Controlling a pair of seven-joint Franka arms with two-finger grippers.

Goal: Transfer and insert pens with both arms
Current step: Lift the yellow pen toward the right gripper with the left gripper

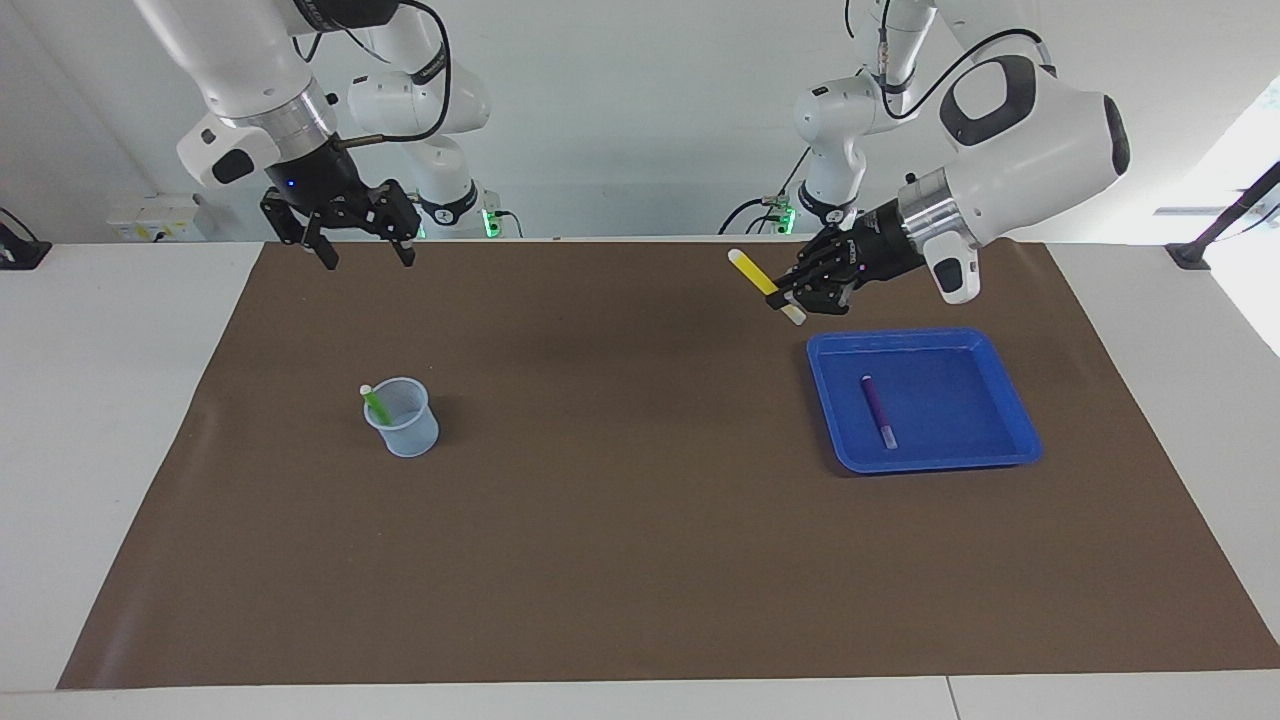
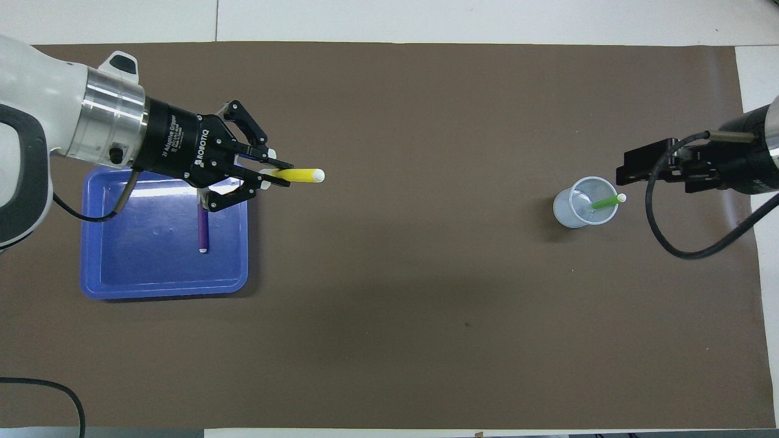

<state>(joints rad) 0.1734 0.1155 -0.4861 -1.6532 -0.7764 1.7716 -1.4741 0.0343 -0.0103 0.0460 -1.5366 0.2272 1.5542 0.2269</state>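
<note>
My left gripper is shut on the yellow pen and holds it in the air over the brown mat, beside the blue tray. The pen sticks out toward the right arm's end. A purple pen lies in the tray. A green pen stands tilted in the clear cup. My right gripper hangs open, high over the mat's edge at the right arm's end.
A brown mat covers the table. The bases of my two white arms, with green lights, stand at the robots' edge of the table.
</note>
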